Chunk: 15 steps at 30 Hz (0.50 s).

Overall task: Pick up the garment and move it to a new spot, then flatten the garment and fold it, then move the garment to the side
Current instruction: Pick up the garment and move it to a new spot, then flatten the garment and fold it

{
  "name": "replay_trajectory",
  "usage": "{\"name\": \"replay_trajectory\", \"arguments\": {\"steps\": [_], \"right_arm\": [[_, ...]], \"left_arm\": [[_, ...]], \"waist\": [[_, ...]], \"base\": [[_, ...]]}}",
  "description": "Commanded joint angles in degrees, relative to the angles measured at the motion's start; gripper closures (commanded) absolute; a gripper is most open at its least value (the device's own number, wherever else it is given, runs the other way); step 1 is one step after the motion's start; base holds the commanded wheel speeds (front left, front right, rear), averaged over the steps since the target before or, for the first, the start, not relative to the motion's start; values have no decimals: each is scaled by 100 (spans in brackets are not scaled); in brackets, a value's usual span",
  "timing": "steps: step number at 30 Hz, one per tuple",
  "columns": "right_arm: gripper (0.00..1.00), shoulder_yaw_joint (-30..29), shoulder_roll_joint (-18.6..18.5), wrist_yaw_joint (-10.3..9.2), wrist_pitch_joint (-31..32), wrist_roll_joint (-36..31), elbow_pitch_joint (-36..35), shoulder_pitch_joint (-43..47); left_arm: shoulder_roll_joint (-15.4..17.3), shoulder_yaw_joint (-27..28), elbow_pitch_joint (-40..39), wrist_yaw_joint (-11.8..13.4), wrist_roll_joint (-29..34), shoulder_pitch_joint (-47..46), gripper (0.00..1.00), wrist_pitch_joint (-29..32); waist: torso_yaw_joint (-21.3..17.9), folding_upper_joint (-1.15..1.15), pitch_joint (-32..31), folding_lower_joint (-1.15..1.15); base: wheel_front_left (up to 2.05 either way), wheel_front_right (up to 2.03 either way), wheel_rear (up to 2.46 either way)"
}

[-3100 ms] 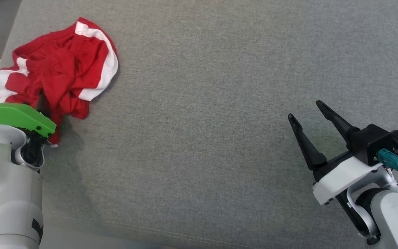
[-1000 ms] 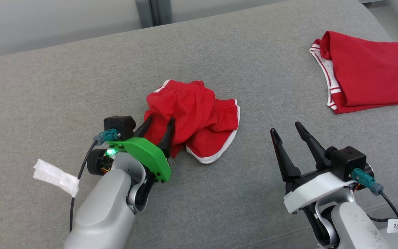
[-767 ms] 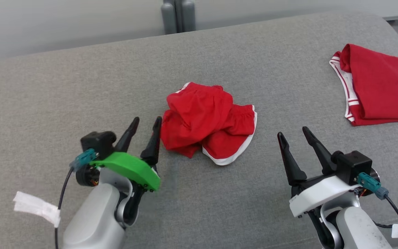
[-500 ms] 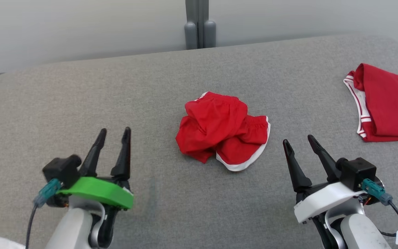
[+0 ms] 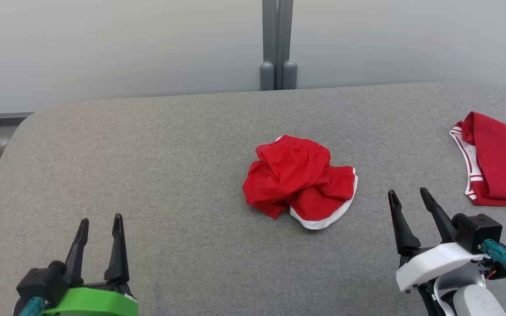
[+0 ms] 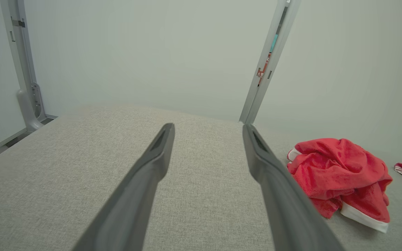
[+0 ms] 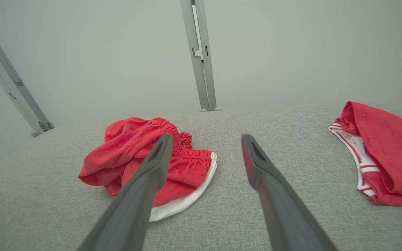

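While the crumpled red shorts (image 5: 300, 182) lie loose near the middle of the grey cushion (image 5: 156, 153), both grippers stand clear of them. The left gripper (image 5: 100, 218) sits low at the near left, well apart from the shorts, its two dark fingers spread with bare cushion between them. Its green mount (image 5: 90, 303) is cut off by the bottom edge of the head view. The right gripper (image 5: 407, 191) stands near the shorts on their right, also spread wide and holding nothing, its white mount (image 5: 433, 263) wholly in frame. In the right wrist view the finger on that view's left crosses in front of the shorts and hides part of them (the gathered waistband shows just above its tip). How the shorts are bunched is hard to read: one white-trimmed edge faces the near side, and the rest is folded over itself. A second red garment (image 5: 499, 160) with white striped trim lies at the far right of the cushion, cut off by the frame edge, so its full shape cannot be told. Behind the cushion is a pale wall (image 5: 125, 44) with a grey post (image 5: 277, 44)
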Motion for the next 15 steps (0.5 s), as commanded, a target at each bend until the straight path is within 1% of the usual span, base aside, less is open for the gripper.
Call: {"name": "replay_trajectory", "arguments": {"steps": [1, 6, 15], "right_arm": [[0, -38, 5, -9, 26, -22, 6, 61], [0, -87, -6, -9, 82, -13, 47, 12], [0, -120, -7, -9, 82, -20, 101, -70]], "left_arm": [[-25, 35, 74, -26, 84, 152, 0, -14], [-63, 125, 192, -48, 105, 137, 0, -14], [-10, 30, 270, -51, 104, -93, 0, -16]], "waist": [[26, 0, -22, 0], [50, 0, -10, 0], [50, 0, 13, 0]], "base": [[0, 0, 0], [0, 0, 0], [0, 0, 0]]}}
